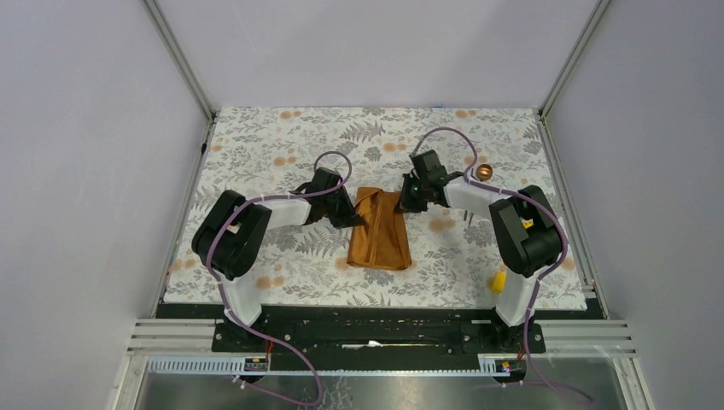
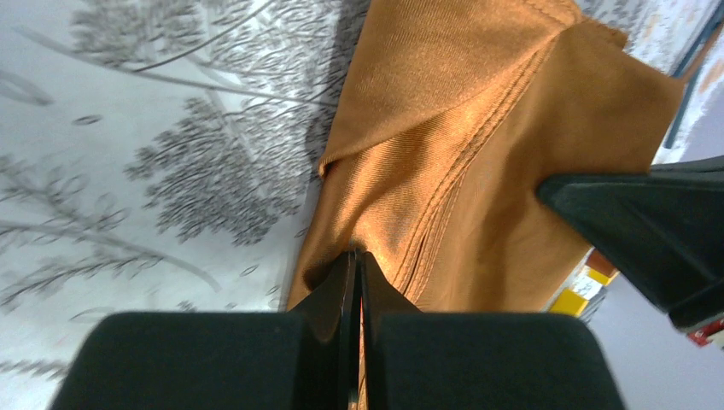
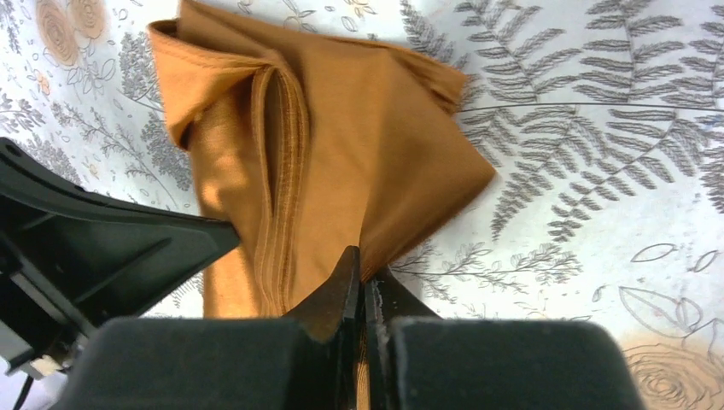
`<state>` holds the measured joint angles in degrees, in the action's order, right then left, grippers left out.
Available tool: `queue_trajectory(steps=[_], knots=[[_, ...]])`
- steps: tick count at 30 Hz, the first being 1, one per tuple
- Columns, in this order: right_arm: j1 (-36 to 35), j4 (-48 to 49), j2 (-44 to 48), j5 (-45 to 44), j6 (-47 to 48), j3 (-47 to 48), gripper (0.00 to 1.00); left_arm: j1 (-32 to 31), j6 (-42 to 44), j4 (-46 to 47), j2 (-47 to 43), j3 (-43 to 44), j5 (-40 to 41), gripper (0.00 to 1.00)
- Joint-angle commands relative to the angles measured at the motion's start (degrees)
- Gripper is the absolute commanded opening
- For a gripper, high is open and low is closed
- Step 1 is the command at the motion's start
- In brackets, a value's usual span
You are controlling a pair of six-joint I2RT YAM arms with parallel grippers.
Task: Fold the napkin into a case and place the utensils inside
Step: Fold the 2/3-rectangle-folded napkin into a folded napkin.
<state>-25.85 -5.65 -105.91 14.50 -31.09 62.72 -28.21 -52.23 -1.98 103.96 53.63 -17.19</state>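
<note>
Left claw [image 2: 357,258], right claw [image 3: 365,263] on napkin [image 1: 378,235]

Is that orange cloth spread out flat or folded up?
Folded. The napkin lies as a rectangle, and both wrist views show stacked hem layers.

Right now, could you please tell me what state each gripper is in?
Left gripper: closed, pinching the napkin.
Right gripper: closed, pinching the napkin as well.

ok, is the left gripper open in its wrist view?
No, the left gripper has its fingers pressed together, pinching a fold at the edge of the napkin.
</note>
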Motion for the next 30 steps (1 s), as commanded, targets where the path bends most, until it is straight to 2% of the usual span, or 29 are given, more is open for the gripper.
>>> queue_trajectory(steps=[1,6,14,19,26,30], knots=[[-4.14,-9.49,1.24,-10.65,0.02,6.15,0.00,-2.54,-2.20,4.80,3.40,-0.27,1.99,0.01],[-7.94,-16.37,-0.01,-17.32,-2.74,13.17,0.00,-4.42,-3.36,6.71,4.68,-0.35,1.72,0.00],[-11.22,-23.14,-3.87,-21.29,-6.46,20.45,0.00,-4.60,-3.88,8.55,3.20,-1.31,-0.51,0.01],[-13.32,-27.76,-6.34,-27.19,-6.20,24.60,0.00,-4.11,-3.47,8.85,-0.25,-1.85,-4.11,0.08],[-15.32,-30.54,-8.16,-32.24,-8.13,27.98,0.00,0.98,-3.81,9.59,-5.09,-3.26,-8.01,0.16],[-16.04,-32.37,-9.69,-34.40,-8.49,30.20,0.00,5.51,-4.37,10.48,-5.07,-3.44,-10.51,0.17]])
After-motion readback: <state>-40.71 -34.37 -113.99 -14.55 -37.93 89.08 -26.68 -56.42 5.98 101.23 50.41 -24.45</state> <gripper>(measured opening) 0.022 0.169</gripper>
